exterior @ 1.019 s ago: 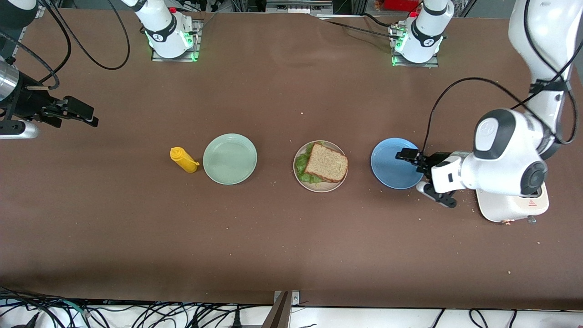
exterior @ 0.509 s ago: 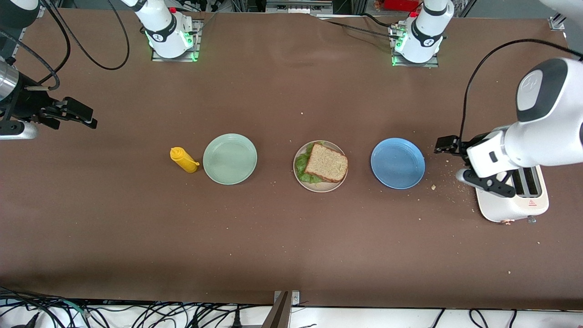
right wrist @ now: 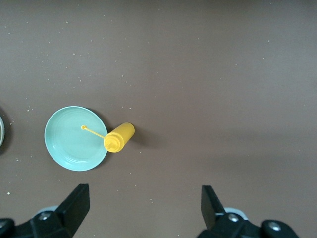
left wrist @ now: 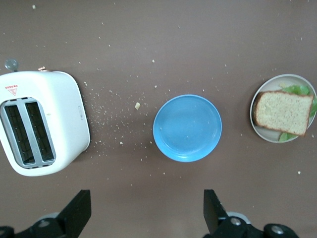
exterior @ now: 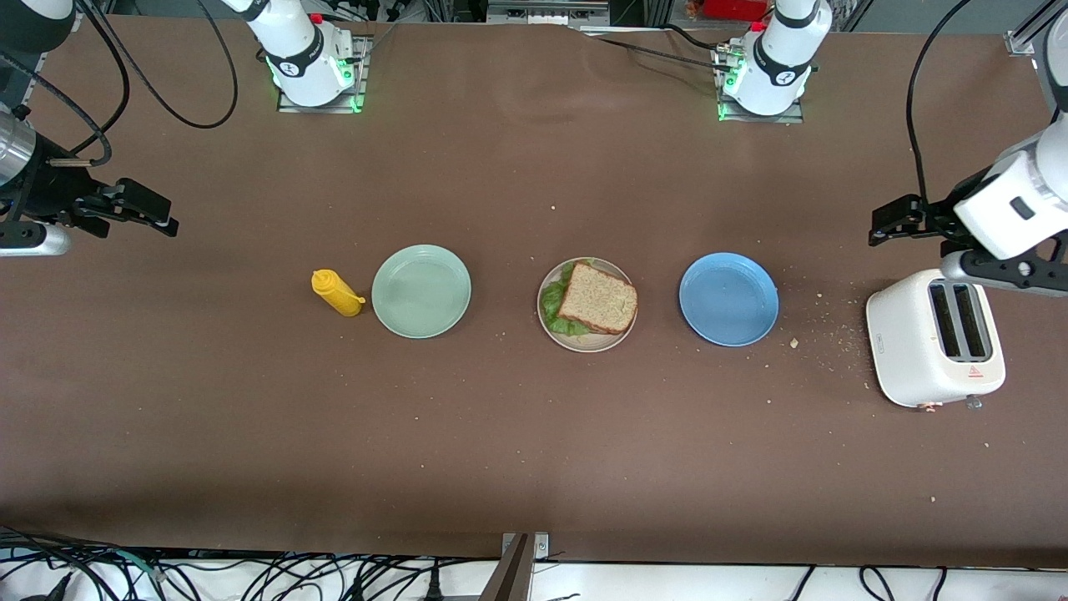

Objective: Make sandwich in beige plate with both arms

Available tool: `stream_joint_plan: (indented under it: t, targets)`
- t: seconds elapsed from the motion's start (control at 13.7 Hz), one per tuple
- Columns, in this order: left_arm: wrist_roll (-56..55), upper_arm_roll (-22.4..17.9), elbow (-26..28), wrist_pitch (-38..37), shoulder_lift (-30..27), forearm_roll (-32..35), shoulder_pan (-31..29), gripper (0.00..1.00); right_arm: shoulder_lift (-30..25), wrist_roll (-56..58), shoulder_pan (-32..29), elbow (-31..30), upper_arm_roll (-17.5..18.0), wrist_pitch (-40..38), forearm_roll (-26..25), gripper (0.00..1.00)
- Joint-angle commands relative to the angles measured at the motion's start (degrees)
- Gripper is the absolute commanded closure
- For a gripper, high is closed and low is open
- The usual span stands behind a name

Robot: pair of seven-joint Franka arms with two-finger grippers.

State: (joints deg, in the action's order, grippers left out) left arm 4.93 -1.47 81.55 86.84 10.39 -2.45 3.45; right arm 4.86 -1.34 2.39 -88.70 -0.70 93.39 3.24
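Both hands open and empty; sandwich assembled on the beige plate.

The left hand [exterior: 886,227] hangs over bare worktop [exterior: 534,451] just beside the white toaster [exterior: 933,346], fingers [left wrist: 79,212] spread wide, holding nothing. The right hand [exterior: 154,210] hangs over the right arm's end of the worktop, likewise wide and empty. The sandwich [exterior: 596,299], a brown wholegrain top slice with crinkled green lettuce showing at its edge, lies in the beige plate [exterior: 584,343], between the blue plate [exterior: 728,299] and the mint-green plate [exterior: 421,291]. A yellow squeeze bottle [exterior: 336,292] stands just beside the mint-green plate. Crumbs [exterior: 822,340] lie scattered between toaster and blue plate.
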Motion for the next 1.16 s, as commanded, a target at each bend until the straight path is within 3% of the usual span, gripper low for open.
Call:
stream_joint_plan:
  t: [0.0, 0.15, 0.29, 1.09]
  targets:
    - [-0.6, -1.3, 5.3, 5.3, -4.0, 1.4, 0.6, 0.0, 0.3, -0.3, 0.1, 1.1, 0.3, -0.1, -1.1, 0.0]
    - [-1.0, -0.1, 5.4, 4.7, -5.6, 2.4, 0.2, 0.0, 0.4, -0.3, 0.1, 1.1, 0.3, -0.1, -1.1, 0.0]
    - [-1.2, 4.3, 5.5, 4.4, -5.6, 3.9, -3.1, 0.0, 0.3, -0.2, 0.1, 1.1, 0.3, -0.2, -1.1, 0.0]
    - [-3.0, 6.6, 5.4, 3.2, -5.3, 4.7, -4.0, 0.0, 0.8, -0.2, 0.1, 1.1, 0.3, -0.1, -2.1, 0.0]
